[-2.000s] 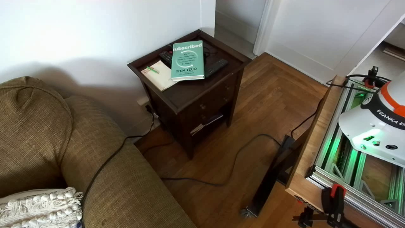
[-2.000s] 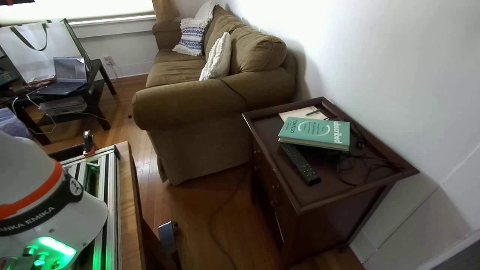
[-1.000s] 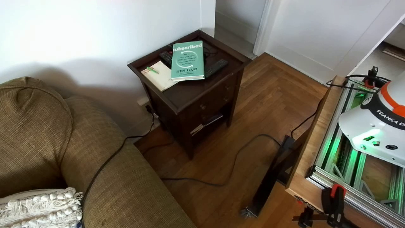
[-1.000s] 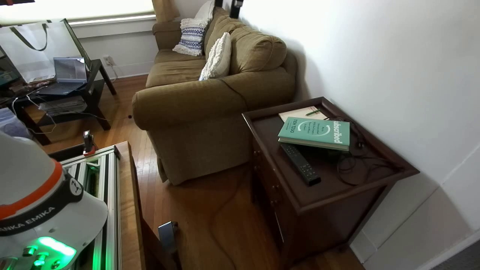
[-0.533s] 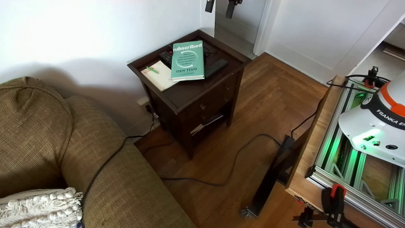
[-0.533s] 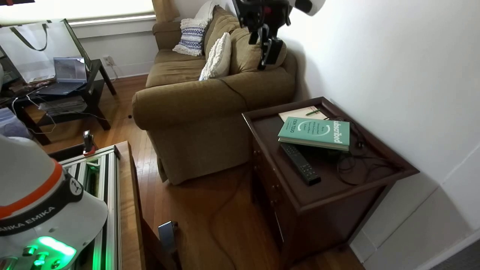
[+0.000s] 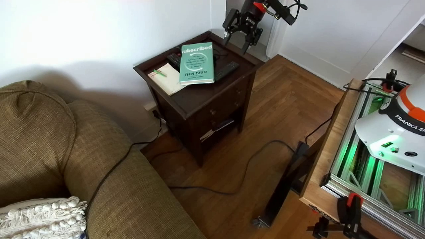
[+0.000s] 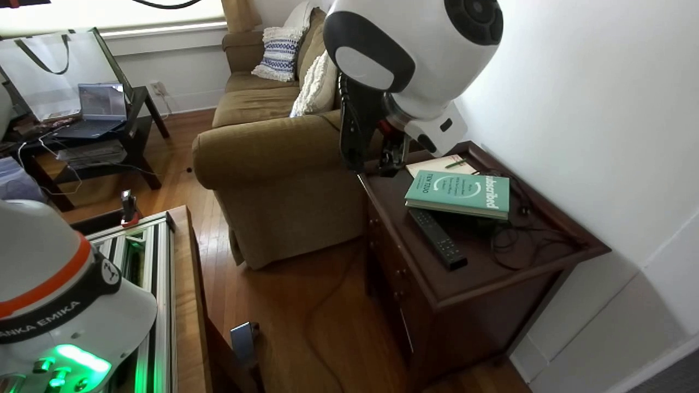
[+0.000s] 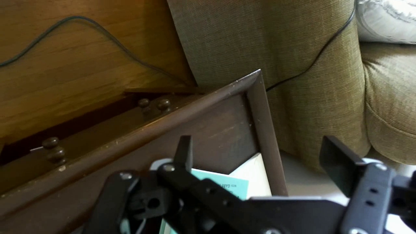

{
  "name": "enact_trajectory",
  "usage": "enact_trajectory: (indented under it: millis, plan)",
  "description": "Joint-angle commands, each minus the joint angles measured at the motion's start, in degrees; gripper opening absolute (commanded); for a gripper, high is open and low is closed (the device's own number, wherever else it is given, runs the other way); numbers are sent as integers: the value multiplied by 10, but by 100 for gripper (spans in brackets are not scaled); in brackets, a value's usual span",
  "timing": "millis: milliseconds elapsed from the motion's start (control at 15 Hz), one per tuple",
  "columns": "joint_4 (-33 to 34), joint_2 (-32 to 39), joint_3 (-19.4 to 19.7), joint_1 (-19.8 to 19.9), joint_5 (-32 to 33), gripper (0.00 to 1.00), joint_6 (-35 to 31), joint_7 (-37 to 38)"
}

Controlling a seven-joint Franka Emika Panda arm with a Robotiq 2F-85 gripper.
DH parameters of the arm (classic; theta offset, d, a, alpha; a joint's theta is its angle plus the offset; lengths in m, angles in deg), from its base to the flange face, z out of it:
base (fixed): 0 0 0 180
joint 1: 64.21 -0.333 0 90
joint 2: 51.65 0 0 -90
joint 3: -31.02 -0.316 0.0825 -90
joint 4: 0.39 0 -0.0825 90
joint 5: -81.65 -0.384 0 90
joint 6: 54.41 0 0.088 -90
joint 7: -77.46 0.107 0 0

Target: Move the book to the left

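Observation:
The book point(image 7: 198, 63) has a light green cover with a pale round emblem. It lies flat on the dark side table point(image 7: 196, 103) in both exterior views point(image 8: 457, 194), overlapping a cream notepad point(image 7: 170, 83) and lying partly over a black remote point(image 8: 439, 240). My gripper point(image 7: 236, 45) is open with nothing between its fingers. It hangs in the air above the table, apart from the book. In the wrist view the open fingers point(image 9: 259, 141) frame the table corner, and the book's corner point(image 9: 239, 187) shows below; the rest of the book is hidden by the gripper.
A green pen point(image 7: 160, 72) lies on the notepad. A second remote point(image 7: 174, 60) sits beside the book. Loose cables point(image 8: 508, 245) lie at one end of the table. The table has a raised rim point(image 8: 524, 285). A wall and a brown sofa point(image 7: 109, 159) stand close to it.
The arm and open gripper have come into both exterior views from above and moved down toward the table. The book and the other things have not moved.

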Motion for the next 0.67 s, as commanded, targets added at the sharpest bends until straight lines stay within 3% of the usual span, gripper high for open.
enact_trajectory:
  millis: [0, 333, 600]
  plan:
    - [1, 5, 0, 1, -2, 100, 1, -1]
    - [3, 3, 0, 1, -5, 100, 1, -1]
    - [24, 54, -7, 4, -77, 100, -43, -23]
